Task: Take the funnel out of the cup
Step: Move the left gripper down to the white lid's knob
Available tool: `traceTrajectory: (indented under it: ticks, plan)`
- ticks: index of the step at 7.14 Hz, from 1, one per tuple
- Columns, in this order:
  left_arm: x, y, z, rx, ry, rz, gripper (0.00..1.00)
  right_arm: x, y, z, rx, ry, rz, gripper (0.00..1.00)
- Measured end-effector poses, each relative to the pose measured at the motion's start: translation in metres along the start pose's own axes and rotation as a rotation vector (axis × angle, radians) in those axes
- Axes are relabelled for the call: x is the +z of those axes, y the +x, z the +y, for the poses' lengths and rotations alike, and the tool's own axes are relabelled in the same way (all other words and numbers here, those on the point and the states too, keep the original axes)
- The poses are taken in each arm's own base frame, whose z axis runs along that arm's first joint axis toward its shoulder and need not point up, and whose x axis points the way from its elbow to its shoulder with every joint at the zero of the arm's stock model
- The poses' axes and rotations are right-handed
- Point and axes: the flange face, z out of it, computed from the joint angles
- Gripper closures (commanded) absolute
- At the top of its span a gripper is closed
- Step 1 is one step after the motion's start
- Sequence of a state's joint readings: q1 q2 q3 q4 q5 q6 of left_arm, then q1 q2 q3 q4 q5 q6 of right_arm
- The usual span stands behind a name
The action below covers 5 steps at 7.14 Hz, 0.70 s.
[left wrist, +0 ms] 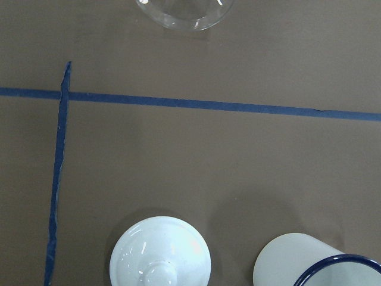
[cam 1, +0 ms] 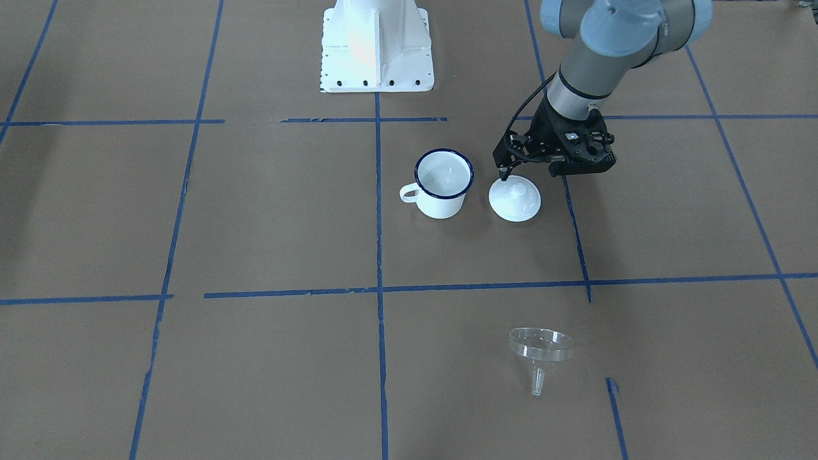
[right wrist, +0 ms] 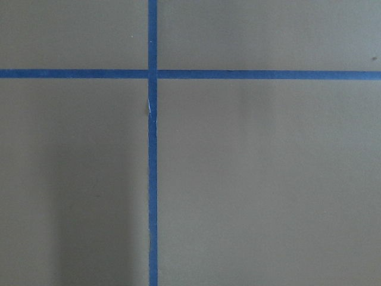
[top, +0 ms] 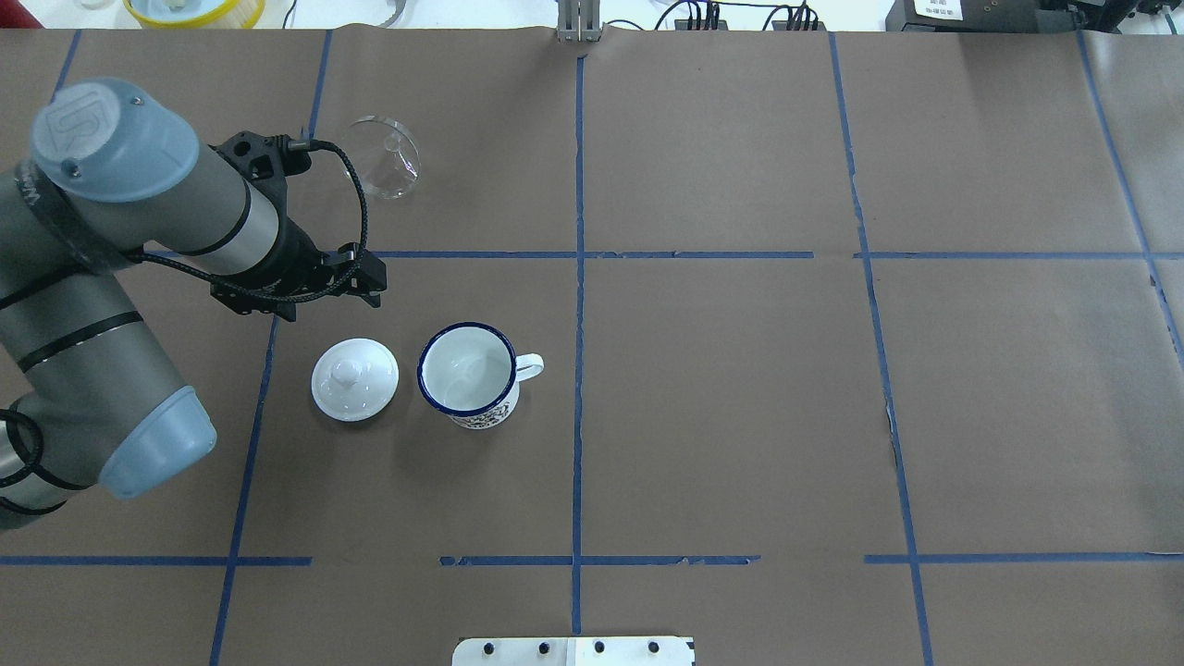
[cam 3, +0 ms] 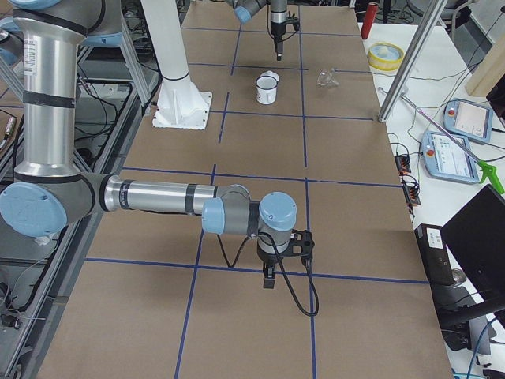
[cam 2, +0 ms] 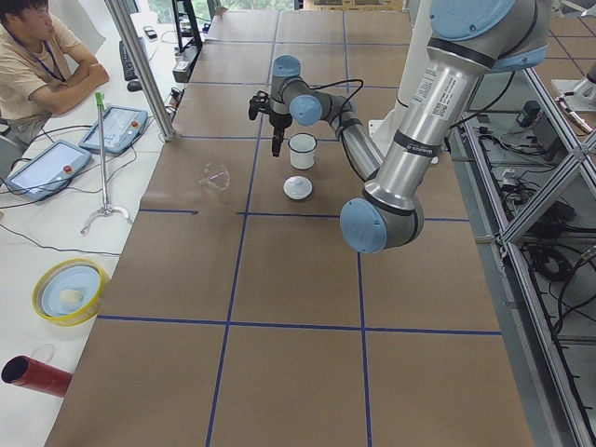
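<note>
The clear funnel [cam 1: 540, 345] lies on its side on the brown table, apart from the cup; it also shows in the overhead view [top: 381, 166] and at the top of the left wrist view [left wrist: 184, 12]. The white cup [cam 1: 443, 182] with a dark blue rim stands upright and empty [top: 467, 375]. My left gripper [cam 1: 503, 172] hangs above the table, just beside the white domed lid [cam 1: 514, 199]; its fingers are wide open and hold nothing. My right gripper [cam 3: 268, 283] shows only in the exterior right view, low over bare table; it is empty, and I cannot tell whether it is open or shut.
The white domed lid [top: 355, 379] sits next to the cup on the side away from the handle. The robot's white base [cam 1: 377, 48] stands behind the cup. Blue tape lines grid the table. An operator [cam 2: 42, 56] sits beyond the far edge.
</note>
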<state>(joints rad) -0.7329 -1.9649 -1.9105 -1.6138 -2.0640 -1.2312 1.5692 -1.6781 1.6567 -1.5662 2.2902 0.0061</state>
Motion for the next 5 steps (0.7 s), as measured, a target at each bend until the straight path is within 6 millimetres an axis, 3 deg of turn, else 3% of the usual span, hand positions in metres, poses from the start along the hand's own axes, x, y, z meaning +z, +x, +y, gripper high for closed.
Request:
traceTrajectory:
  ticks: [3,5]
  plan:
    - [0.058,-0.003,0.015,-0.019,-0.016,-0.069,0.0,0.0,0.0,0.0,0.0,0.0,0.0,0.0]
    - [0.075,-0.005,0.023,-0.01,-0.029,-0.087,0.0,0.0,0.0,0.0,0.0,0.0,0.0,0.0]
